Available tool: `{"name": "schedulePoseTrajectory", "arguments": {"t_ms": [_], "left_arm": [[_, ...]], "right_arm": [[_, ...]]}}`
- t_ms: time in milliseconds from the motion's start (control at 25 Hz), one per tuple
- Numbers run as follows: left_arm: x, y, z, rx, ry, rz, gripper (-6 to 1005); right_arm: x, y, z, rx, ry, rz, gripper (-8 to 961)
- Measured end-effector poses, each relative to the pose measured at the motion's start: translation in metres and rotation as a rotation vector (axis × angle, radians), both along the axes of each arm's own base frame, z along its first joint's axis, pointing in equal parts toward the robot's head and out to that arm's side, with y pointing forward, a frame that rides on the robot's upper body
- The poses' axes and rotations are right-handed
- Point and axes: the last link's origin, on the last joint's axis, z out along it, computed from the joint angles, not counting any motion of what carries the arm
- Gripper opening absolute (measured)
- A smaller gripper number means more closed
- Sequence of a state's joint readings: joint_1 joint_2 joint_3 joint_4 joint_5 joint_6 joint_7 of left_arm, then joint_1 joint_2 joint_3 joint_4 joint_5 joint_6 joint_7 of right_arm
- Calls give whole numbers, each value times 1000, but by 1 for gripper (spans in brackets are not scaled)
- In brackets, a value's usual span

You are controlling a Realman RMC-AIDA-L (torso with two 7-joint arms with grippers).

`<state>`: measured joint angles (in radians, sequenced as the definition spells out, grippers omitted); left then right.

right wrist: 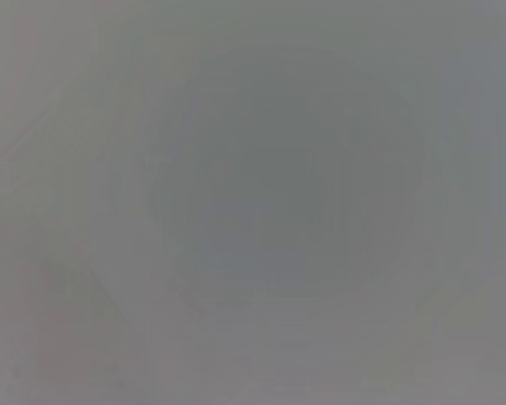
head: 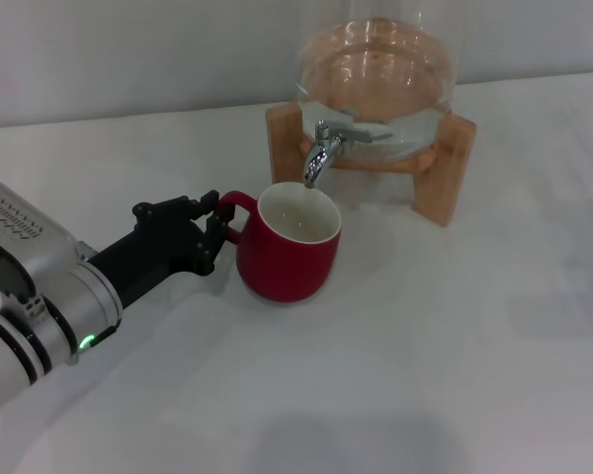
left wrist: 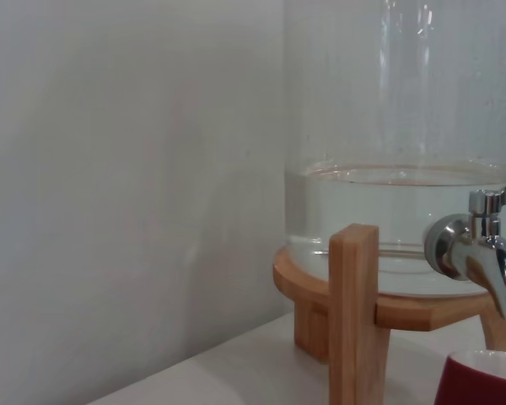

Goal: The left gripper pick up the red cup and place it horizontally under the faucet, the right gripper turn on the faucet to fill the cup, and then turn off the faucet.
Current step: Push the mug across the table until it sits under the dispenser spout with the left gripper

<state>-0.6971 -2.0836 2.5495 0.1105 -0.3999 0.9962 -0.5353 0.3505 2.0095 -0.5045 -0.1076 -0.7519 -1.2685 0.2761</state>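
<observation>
The red cup is held slightly tilted just above the white table, its white inside open directly below the spout of the faucet. My left gripper reaches in from the left, and its black fingers close on the cup's small loop handle. In the left wrist view, the faucet shows close at the right edge, with the red cup's rim just beneath it. No water runs from the spout. The right gripper is out of view, and the right wrist view shows only plain grey.
The glass water jar, partly filled, sits in a wooden stand at the back of the white table. A pale wall rises right behind the jar.
</observation>
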Motion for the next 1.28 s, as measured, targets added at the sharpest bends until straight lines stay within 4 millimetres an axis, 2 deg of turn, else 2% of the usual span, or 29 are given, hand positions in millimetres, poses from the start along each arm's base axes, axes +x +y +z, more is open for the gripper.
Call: {"name": "schedulePoseTrajectory", "arguments": {"t_ms": [720,1280], "left_arm": [[-1,0,0,-9,-11,16,179],[1,9,3,-22,-19,55,179]], "right_arm": [[-4,6,0,1,-1,15,876],[-4,6,-1,0,5,11,876]]}}
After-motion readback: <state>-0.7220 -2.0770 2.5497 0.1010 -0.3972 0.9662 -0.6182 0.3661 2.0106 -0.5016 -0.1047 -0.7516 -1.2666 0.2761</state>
